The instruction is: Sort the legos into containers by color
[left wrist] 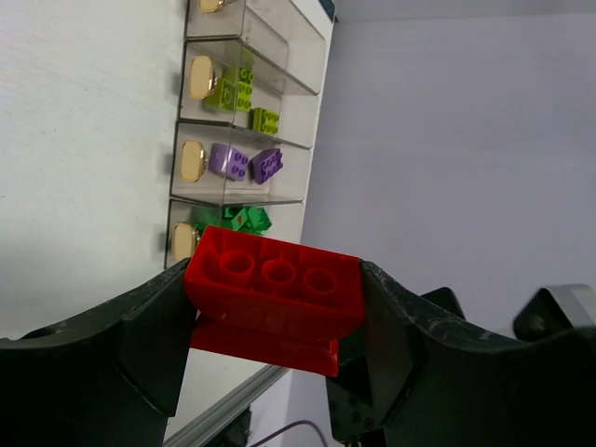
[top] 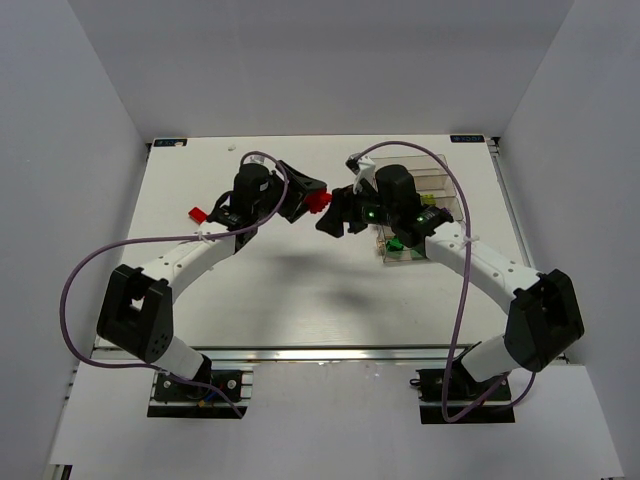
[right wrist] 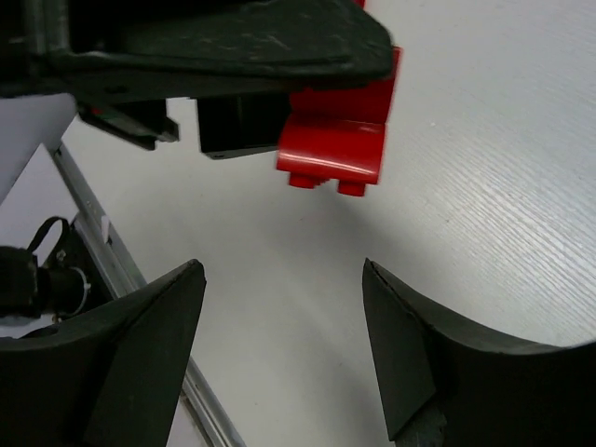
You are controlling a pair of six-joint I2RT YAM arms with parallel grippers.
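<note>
Left of the containers (top: 432, 178), left gripper (left wrist: 275, 312) clamps a red brick (left wrist: 275, 284); right gripper (right wrist: 279, 345), wide and empty, should centre on it before closing.

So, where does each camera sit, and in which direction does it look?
Top external: above and behind the bases, looking down on the table; both arms show, the left gripper clamping a red brick.
Left wrist: on the left arm, looking along its fingers, past that brick, to the containers.
Right wrist: on the right arm, looking over the open right gripper at the left gripper.
Shared: all three show the red brick.
</note>
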